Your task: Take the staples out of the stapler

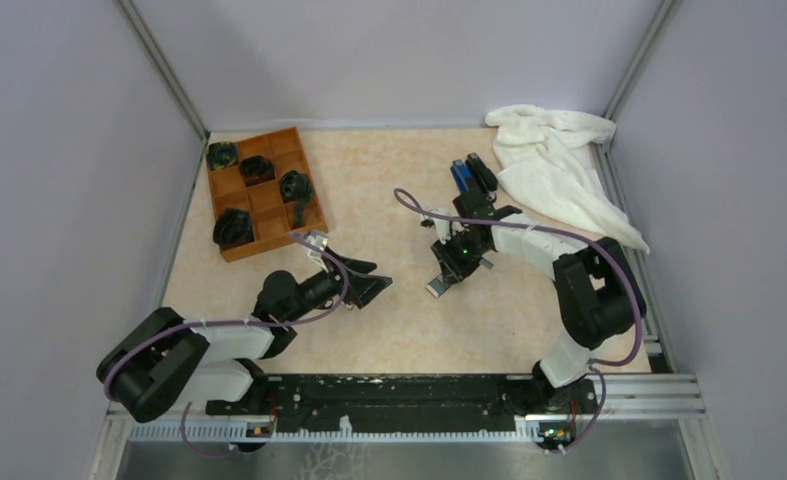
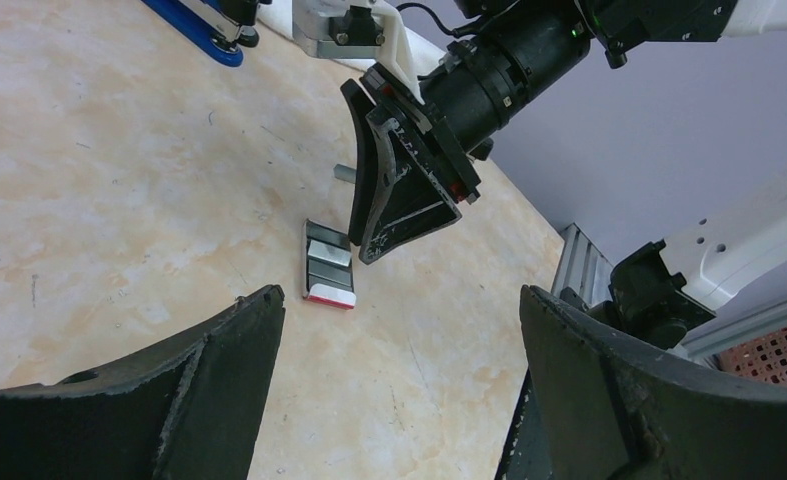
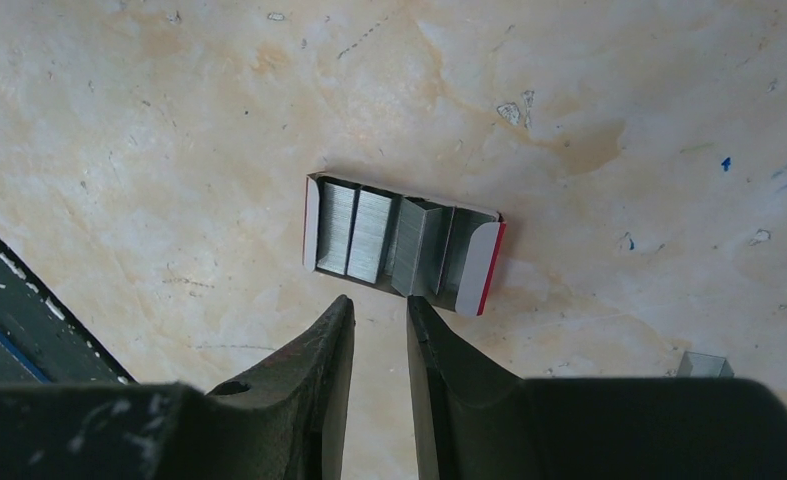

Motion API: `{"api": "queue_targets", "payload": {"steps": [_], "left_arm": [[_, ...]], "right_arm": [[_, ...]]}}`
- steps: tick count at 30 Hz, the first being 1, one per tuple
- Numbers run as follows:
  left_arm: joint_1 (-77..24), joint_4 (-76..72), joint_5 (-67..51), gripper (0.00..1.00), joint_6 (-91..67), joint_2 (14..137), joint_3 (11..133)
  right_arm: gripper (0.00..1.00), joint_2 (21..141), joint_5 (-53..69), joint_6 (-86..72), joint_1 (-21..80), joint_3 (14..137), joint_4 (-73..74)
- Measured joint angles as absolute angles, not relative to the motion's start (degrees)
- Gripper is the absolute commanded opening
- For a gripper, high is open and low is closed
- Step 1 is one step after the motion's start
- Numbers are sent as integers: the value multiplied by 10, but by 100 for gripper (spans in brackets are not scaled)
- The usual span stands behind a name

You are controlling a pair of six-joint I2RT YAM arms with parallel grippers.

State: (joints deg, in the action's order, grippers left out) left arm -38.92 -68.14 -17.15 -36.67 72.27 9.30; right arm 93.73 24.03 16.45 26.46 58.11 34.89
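The right gripper hung fingertips-down over the middle of the worktop, its two fingers drawn close with only a narrow slit between them. Bare surface showed through that slit, and nothing was held. Right off those tips lay a small white-and-red box, flat and open, with silvery blocks packed in rows inside it. The fingertips stood just beside its long edge, and I could not tell whether they touched it.

The staples were a tiny silvery-grey piece on the bare worktop, near the box but apart from it. They were half hidden behind the right gripper's finger in the right wrist view, so there was no more to say of them.

The left gripper was spread wide and empty, well above the worktop to the left of the box and facing the other gripper.

The stapler, slim and black, lay toward the far edge, right of the middle. It was well apart from both grippers and sat just beside a blue stapler. A white cloth was crumpled in the far right corner, and a brown compartment tray sat in the far left corner with dark items in several cells.
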Motion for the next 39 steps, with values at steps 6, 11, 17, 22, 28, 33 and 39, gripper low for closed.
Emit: {"api": "queue_targets", "payload": {"steps": [6,11,17,22,28,33,39], "left_arm": [[-389,-682,-173,92,-367,724,93],[-389,-689,-176,92,-368,734,93],[-389,-699,-177,92,-369,741,93],[-389,-704,-178,92,-369,741,93],[-389,-707,-179,92,-369,741,93],[-389,-707,-180,92,-369,741,93],[-389,-707,-180,92,-369,741,93]], "right_arm": [[26,955,238,163,265,582,344],[26,968,234,163,265,582,342],[25,968,232,162,265,582,338],[18,968,232,162,265,582,336],[12,968,232,161,265,582,335],[7,968,232,162,265,582,334],[1,966,234,160,265,582,333]]}}
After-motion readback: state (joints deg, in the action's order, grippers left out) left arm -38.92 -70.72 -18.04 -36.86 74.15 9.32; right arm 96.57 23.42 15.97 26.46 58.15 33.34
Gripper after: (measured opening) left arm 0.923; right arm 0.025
